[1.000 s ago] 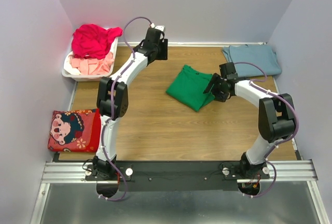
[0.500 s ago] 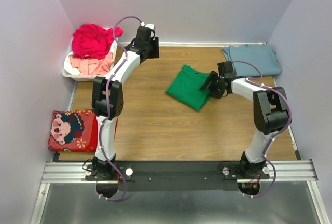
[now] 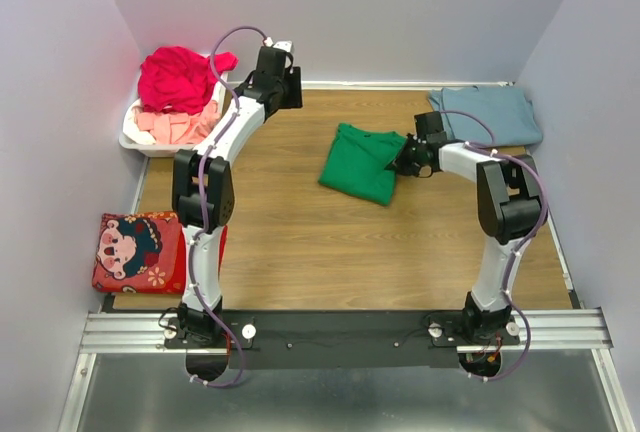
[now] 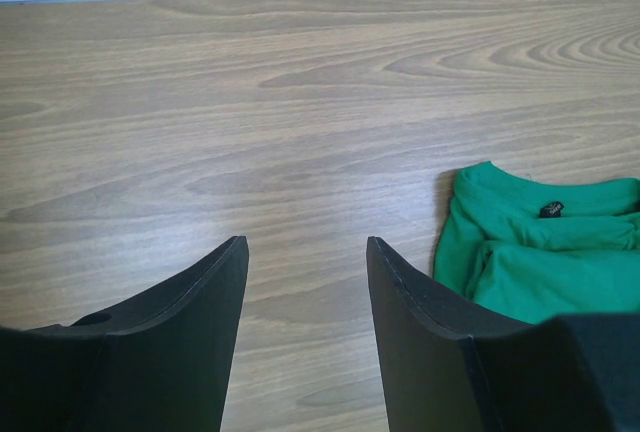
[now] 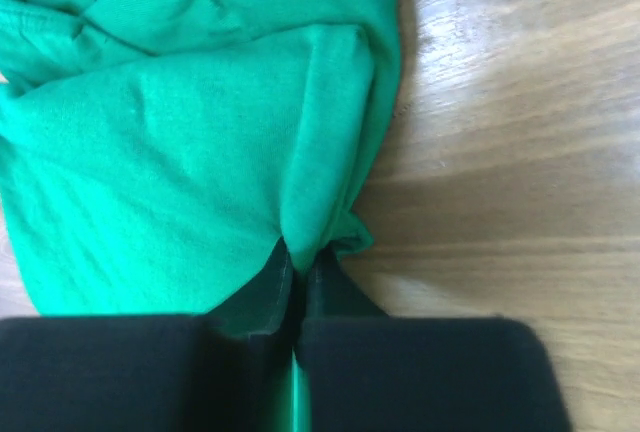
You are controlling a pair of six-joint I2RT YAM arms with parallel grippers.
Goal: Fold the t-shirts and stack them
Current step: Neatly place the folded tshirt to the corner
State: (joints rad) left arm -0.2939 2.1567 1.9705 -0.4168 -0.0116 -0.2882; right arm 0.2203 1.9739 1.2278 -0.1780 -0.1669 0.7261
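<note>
Though glossy, wooden table [image 3: 300, 252] between lilac walls [image 3: 400, 12]

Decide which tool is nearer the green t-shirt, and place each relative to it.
Right. The right tool is shut on the green t-shirt at its right edge, pinching a fold. The left tool hangs open over the table, apart from the shirt, toward the far left.

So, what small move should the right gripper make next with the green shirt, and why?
Probably lift slightly and carry the green shirt toward the blue-grey shirt. The right gripper is shut on a fold at the green shirt's edge, the shirt looks folded, and the blue-grey shirt lies folded close by, so stacking seems the likely step.
</note>
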